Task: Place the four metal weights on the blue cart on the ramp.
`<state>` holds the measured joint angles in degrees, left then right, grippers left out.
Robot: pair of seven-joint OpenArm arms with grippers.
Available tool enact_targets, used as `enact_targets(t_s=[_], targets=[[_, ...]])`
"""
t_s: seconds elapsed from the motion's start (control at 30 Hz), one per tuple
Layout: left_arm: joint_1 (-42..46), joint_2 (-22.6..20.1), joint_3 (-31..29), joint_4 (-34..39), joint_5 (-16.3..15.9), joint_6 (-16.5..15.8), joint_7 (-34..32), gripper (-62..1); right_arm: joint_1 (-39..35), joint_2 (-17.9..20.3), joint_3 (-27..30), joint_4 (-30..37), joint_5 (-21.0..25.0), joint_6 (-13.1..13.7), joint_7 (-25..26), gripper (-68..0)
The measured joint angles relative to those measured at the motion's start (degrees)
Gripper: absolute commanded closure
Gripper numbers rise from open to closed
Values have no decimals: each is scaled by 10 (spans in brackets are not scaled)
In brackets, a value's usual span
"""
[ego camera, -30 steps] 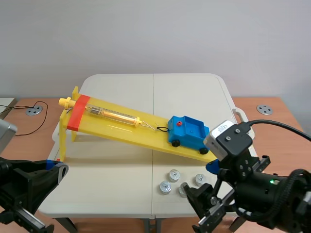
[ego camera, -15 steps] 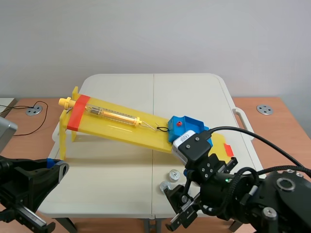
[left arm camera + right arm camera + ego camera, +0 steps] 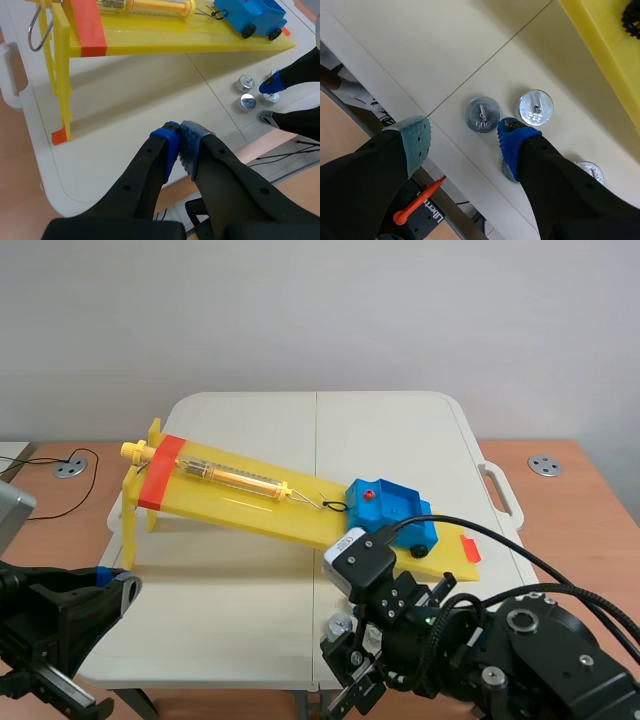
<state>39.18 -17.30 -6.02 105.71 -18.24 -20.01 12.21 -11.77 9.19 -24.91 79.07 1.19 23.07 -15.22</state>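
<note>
The blue cart (image 3: 390,508) stands low on the yellow ramp (image 3: 250,502), hooked to a spring scale (image 3: 235,478). Several round metal weights lie on the white table near its front edge, below the ramp. My right gripper (image 3: 465,135) is open just above them. One weight (image 3: 483,114) sits just ahead of the gap between its fingers. Another weight (image 3: 535,107) lies beside the blue pad (image 3: 512,140), a third (image 3: 590,171) rests beyond that finger, and one more is mostly hidden under it. My left gripper (image 3: 179,145) is shut on nothing, over the table's front left.
The ramp's yellow legs (image 3: 60,95) stand on the table ahead of my left gripper. The table's front edge (image 3: 395,100) runs close beside the weights, with the floor beyond it. The right arm's body (image 3: 480,650) covers the table's front right corner.
My right arm has swung left along the table's front edge and now hangs over the weights, hiding most of them in the scene view. The left arm has not moved.
</note>
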Motion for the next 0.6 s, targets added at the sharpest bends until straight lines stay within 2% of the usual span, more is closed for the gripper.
enact_targets(t_s=[0.33, 0.6], targets=[[0, 0, 0, 0, 0, 0, 0, -27, 9, -3, -15, -4, -23, -12, 14, -305], [0, 0, 0, 0, 0, 0, 0, -27, 37, -20, -24, -46, -30, -15, 20, -305]])
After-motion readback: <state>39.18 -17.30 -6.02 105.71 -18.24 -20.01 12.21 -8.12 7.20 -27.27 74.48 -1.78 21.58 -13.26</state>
